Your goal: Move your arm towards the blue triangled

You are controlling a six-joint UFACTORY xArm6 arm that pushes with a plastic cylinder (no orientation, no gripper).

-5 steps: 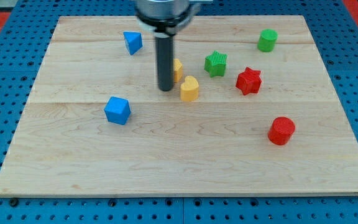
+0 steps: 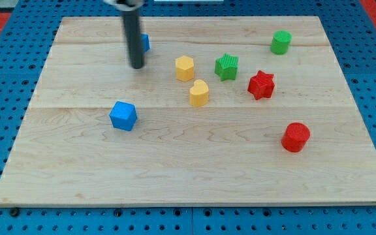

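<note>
Table [image 2: 344, 170] holds eight blocks: two blue, two yellow, two green, two red. Left to right: blue cube [image 2: 123, 115] lower left; my tip [image 2: 136, 66] just in front of the blue triangle [image 2: 145, 43], which sits near the view's top left, mostly hidden behind the rod; yellow hexagon [image 2: 185, 68], yellow heart [image 2: 199, 93], green star [image 2: 226, 66], red star [image 2: 261, 85], green cylinder [image 2: 280, 42], red cylinder [image 2: 296, 137]. No claw on this arm, just the rod, so nothing opens or closes.

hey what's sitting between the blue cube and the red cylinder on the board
Nothing: in the camera view, bare wood runs from the blue cube to the red cylinder.
</note>
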